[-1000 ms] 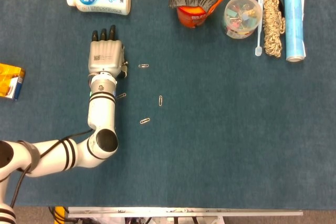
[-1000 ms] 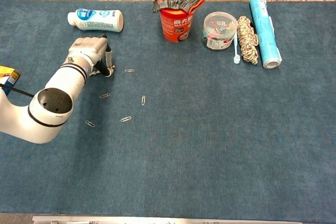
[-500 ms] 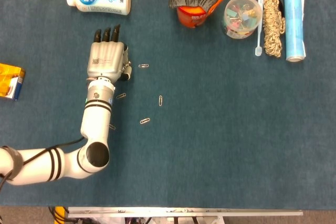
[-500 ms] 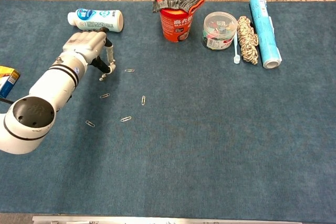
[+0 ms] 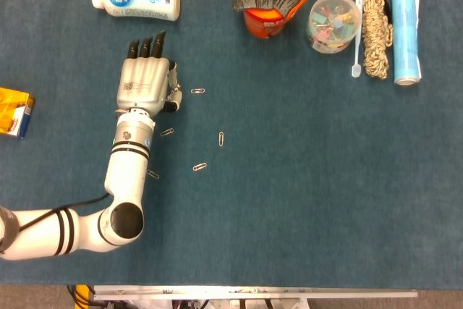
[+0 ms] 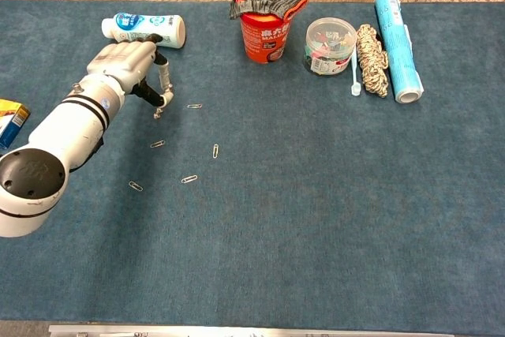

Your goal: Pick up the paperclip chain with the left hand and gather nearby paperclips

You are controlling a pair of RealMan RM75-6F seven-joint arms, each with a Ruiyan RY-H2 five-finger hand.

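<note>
Left hand (image 6: 126,65): pinching paperclip chain (image 6: 163,92), dangling above tabletop (image 6: 331,195). Loose paperclips (image 5: 200,166) nearby; broad bare carpet rightward. Bottle (image 5: 136,1) just beyond fingertips.

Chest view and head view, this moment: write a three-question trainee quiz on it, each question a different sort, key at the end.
1. True or false: the left hand holds the paperclip chain, which hangs from it with its lower end near the table.
2. Multiple choice: which lies nearest the hand? A. the white bottle B. the rope coil C. the blue roll
3. Fill in: in the chest view, ____ loose paperclips lie on the cloth, among them one just right of the chain.

Key
1. True.
2. A.
3. Five: the others are at and.
</note>
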